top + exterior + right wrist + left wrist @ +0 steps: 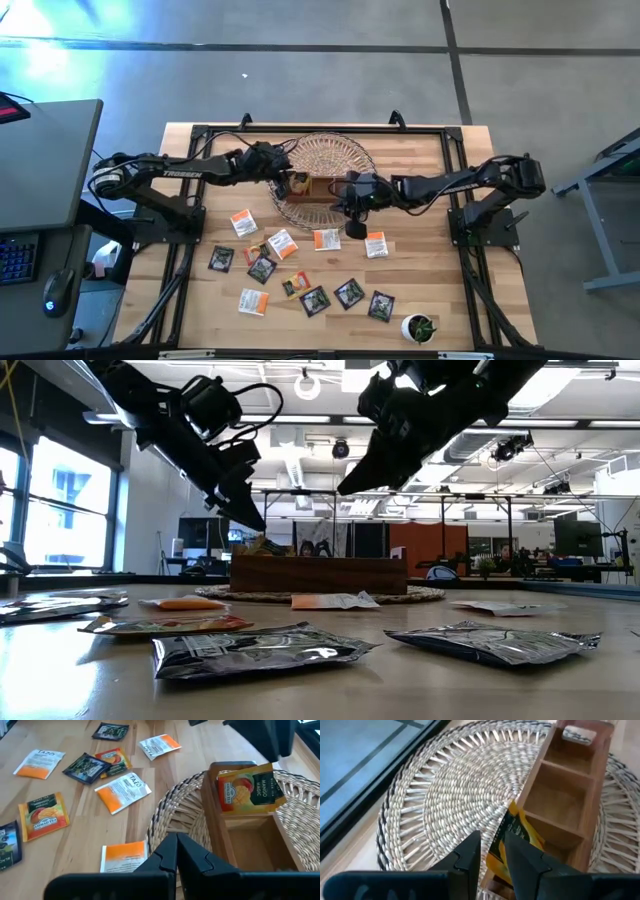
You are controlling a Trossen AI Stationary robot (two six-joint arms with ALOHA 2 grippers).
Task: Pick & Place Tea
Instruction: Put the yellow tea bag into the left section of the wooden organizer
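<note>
The tabletop (430,290) is pale wood, and both dark arms reach in over its middle from nine and three o'clock. Toward twelve o'clock lies a round woven mat (330,160), and across its middle sits the brown wooden tray (318,188) with three compartments.

The left hand (287,183) hangs over the tray's nine o'clock end. Its fingers (470,855) are partly open around a yellow-red mango sachet (247,787), which stands upright at the end compartment; whether its lower edge touches the tray floor is hard to tell. The middle compartment looks bare, and so does the far one.

The right hand (352,208) hovers at the tray's five o'clock corner, clamped shut and holding nothing.

The other tea sachets (300,270) lie flat across the six o'clock half of the tabletop: white-and-orange ones (122,791) nearest the mat, black ones (349,293) and two more yellow-red ones (44,815) farther out, mostly apart from each other. A tiny green plant in a white pot (420,327) stands near five o'clock, well apart from the tray.
</note>
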